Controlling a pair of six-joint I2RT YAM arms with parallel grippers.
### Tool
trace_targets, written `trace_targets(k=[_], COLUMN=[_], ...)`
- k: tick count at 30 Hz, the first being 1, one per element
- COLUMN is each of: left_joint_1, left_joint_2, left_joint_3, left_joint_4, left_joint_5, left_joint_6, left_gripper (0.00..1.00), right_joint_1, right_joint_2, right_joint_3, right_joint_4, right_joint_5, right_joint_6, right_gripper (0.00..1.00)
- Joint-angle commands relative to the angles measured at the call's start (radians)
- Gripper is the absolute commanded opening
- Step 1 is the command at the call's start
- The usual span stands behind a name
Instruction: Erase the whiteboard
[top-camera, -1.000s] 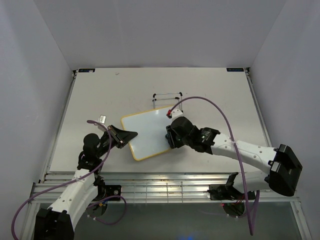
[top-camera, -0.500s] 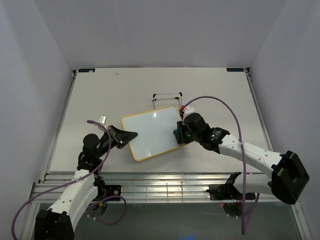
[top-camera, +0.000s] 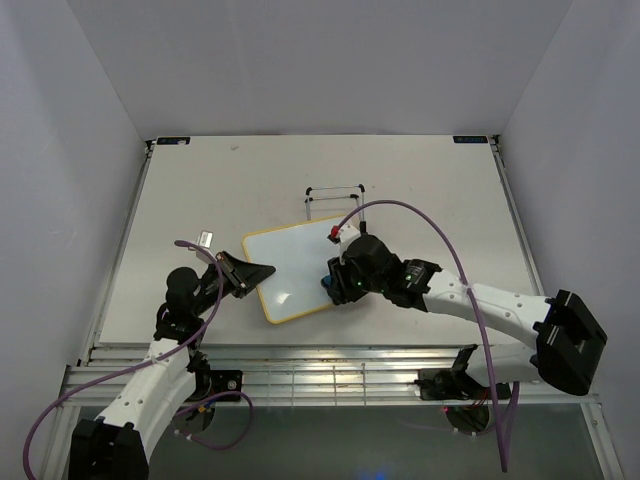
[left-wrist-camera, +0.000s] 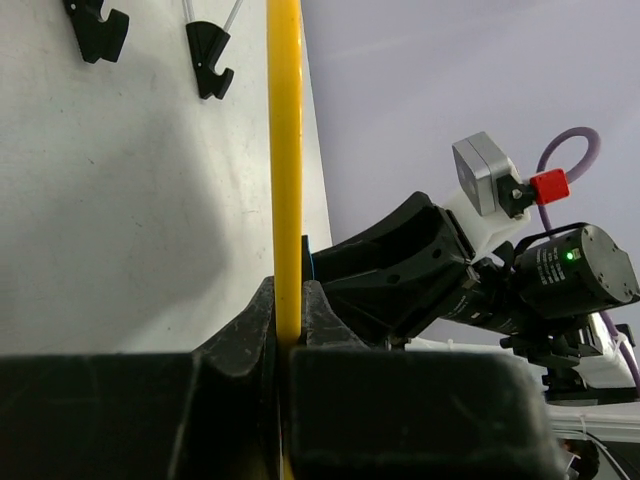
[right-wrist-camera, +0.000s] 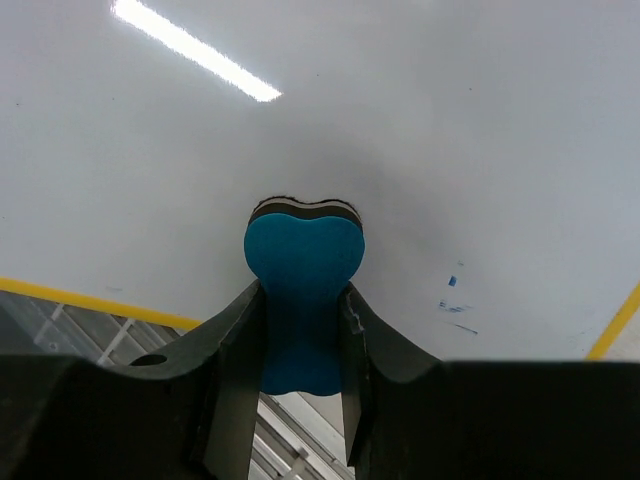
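The whiteboard, white with a thin yellow frame, is held up tilted above the table's middle. My left gripper is shut on its left edge; in the left wrist view the yellow frame sits pinched between the jaws. My right gripper is shut on the blue bone-shaped eraser and presses it on the board's lower right part. In the right wrist view the board surface is nearly clean, with a few small blue marks right of the eraser.
The thin silvery rod stand stands just behind the board. The table's near edge and metal rails run below the board. My right arm's purple cable arcs over the table's right half.
My right gripper with the eraser swept right toward the board's right edge, then back left and down across the board. The left gripper and the board have stayed put.
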Motion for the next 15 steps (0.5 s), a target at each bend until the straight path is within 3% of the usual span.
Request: trace_targets(k=[1,7,15], left_joint_1=[-0.012,-0.012,-0.012], left_joint_2=[-0.046,-0.071,-0.057], left_joint_3=[0.114,0.143,0.126], left_joint_4=[0.288,0.288,0.302], left_joint_5=[0.150,0.182,0.178], left_joint_6=[-0.193,-0.160,-0.159], left_gripper=[0.00,0.00,0.00], right_joint_1=[-0.035,-0.242,-0.221], right_joint_2=[0.061,0.081,0.048], right_joint_3=[0.006,-0.032,-0.046], right_joint_4=[-0.022,-0.166,-0.109], right_joint_5=[-0.068,0.063,-0.040], right_joint_6=[-0.022,-0.084,-0.056], right_gripper=[0.08,0.08,0.08])
